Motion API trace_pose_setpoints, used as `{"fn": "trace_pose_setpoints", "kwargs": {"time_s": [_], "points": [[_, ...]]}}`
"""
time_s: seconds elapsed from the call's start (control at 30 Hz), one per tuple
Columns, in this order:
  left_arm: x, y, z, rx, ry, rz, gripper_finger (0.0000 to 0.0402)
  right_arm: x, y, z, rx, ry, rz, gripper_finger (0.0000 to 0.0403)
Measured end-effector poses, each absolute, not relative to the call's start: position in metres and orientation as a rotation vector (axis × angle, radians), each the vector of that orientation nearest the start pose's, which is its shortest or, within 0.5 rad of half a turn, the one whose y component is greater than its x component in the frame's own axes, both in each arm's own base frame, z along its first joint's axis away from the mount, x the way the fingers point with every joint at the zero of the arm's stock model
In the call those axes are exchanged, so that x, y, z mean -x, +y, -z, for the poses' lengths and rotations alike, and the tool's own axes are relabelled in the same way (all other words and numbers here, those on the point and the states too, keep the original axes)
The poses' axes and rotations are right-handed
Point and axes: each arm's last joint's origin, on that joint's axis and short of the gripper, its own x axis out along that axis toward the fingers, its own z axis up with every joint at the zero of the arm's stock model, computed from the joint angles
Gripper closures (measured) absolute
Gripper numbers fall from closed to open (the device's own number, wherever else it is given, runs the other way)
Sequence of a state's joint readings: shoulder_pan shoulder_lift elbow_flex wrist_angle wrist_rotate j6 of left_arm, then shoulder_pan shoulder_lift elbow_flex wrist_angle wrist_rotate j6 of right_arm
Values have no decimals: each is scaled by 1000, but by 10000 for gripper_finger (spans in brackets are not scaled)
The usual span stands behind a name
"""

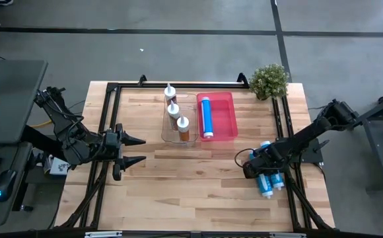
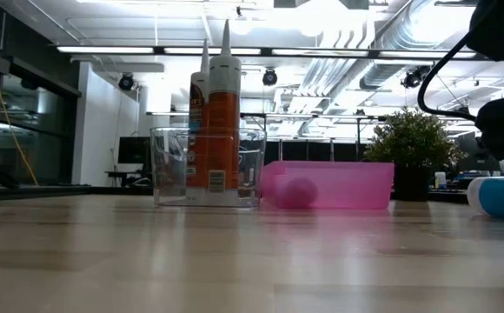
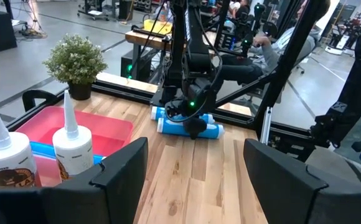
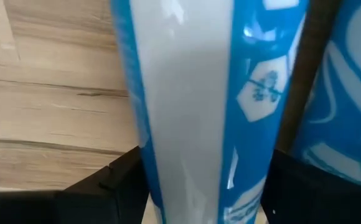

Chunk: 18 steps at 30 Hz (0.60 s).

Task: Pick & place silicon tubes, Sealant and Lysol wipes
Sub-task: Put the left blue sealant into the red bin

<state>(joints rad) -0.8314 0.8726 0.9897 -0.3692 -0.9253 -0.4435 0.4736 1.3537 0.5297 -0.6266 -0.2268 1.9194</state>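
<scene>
Straddling blue-white tube [image 4: 193, 106] near counter's [image 1: 198, 185] right edge, my right fingers [image 4: 121, 186] spread either side, not yet gripping; left fingers [image 3: 121, 171] waiting wide.

A blue-and-white tube [image 4: 199, 106] fills the middle, lying between the right claw's [image 4: 199, 193] two dark fingers [image 4: 115, 186], which stand on either side of it at 7 and 5 o'clock. A second blue tube [image 4: 339, 93] lies just beside it at 3 o'clock. Pale wooden worktop [image 4: 50, 93] shows at 9 o'clock.
</scene>
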Motion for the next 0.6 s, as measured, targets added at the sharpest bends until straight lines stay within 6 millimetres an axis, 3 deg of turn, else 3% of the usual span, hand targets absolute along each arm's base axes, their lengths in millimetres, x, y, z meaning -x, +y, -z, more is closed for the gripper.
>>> {"fn": "trace_pose_setpoints", "kwargs": {"time_s": [0.23, 0.6], "points": [[-131, -109, -373, 248, 136, -128, 143, -162, 90, -127, -1288, 1441, 953, 192], [-131, -109, -373, 248, 136, -129, 143, -163, 90, -127, -1286, 1439, 949, 192]]}}
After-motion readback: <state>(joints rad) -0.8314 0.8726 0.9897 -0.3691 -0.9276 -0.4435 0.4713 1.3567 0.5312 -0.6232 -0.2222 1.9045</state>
